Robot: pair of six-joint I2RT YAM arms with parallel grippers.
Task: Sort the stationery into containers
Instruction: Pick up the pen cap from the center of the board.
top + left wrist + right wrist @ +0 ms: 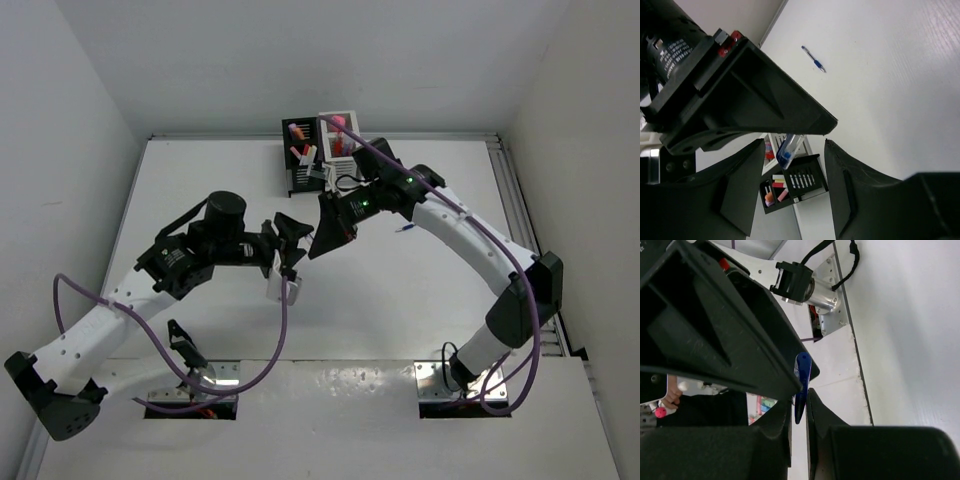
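My two grippers meet in mid-air in front of the containers. The right gripper (322,238) (799,399) is shut on a blue pen (802,382), which sticks out past its fingertips. The left gripper (293,242) (794,142) faces it with jaws apart. The pen's clear blue end (786,150) hangs between the left fingers, nearer one side and touching neither. Behind stand the joined black container (299,160) (802,182) and white container (343,138), both holding pink, red, yellow and orange pieces. Another blue pen (405,229) (814,59) lies on the table.
The white table (220,180) is walled at the left, back and right. Purple cables (282,335) loop from both arms. The arm bases and mounting plates (440,380) sit at the near edge.
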